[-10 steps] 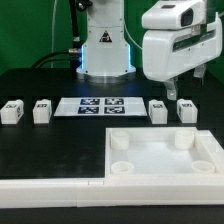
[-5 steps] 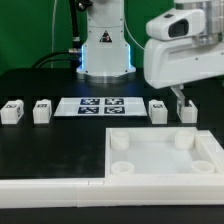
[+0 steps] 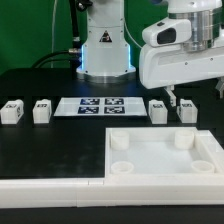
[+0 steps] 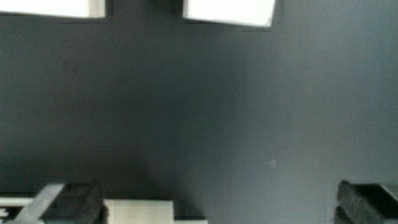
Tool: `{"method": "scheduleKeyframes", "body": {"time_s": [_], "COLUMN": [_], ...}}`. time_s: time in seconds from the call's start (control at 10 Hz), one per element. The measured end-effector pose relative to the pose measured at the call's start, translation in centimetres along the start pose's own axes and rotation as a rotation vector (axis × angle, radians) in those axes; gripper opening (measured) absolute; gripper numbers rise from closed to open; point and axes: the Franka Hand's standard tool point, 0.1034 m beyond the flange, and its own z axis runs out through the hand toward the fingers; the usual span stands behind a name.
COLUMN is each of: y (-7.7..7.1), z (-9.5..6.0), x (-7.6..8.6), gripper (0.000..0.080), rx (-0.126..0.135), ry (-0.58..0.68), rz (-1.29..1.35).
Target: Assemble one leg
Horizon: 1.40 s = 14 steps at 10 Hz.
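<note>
The leg [image 3: 186, 111] is seen on the surface [image 3: 35, 85] at the exterior view's right, near the wide, empty claw [image 4: 217, 203]. Judged light, stiff and smooth, it is best gripped across flat sides.

Black table [image 3: 40, 150] with big white pieces.
Flat white marker board [image 3: 101, 105] with several black square tags lying just past the middle, toward 12 o'clock; big white tray [image 3: 160, 158] with round holes in its corners at 4 o'clock; long white bar [image 3: 50, 186] at 7 o'clock, right beside the tray's near corner.
</note>
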Motion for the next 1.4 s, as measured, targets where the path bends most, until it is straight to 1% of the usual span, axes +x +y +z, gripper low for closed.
{"method": "scheduleKeyframes", "body": {"time_s": [0.1, 0.2, 0.3, 0.4, 0.5, 0.6, 0.7, 0.8, 0.9, 1.0, 1.2, 1.4], "y": [0.1, 0.1, 0.0, -0.1, -0.2, -0.7, -1.0, -1.2, -1.2, -1.3, -1.3, -1.4], "z": [-0.1, -0.2, -0.2, -0.2, -0.1, 0.4, 0.8, 1.3, 1.3, 1.5, 1.6, 3.0], "x": [-0.7, -0.5, -0.7, -0.9, -1.4, -1.9, -2.9, -3.2, -2.8, -2.5, -2.7, -4.3], "gripper": [0.0649, 0.0649, 0.0649, 0.0649, 0.0649, 0.0649, 0.0649, 0.0649, 0.0649, 0.0649, 0.0649, 0.0649], "rx": [-0.009, -0.009, -0.008, -0.007, -0.006, -0.015, -0.019, -0.017, -0.011, -0.009, -0.010, -0.015], "ry": [-0.121, -0.200, -0.296, -0.382, -0.494, -0.579, -0.688, -0.768, -0.806, -0.790, -0.793, -0.792], "rz": [-0.003, -0.003, -0.004, -0.003, 0.008, 0.042, 0.046, 0.047, 0.047, 0.047, 0.047, 0.045]}}
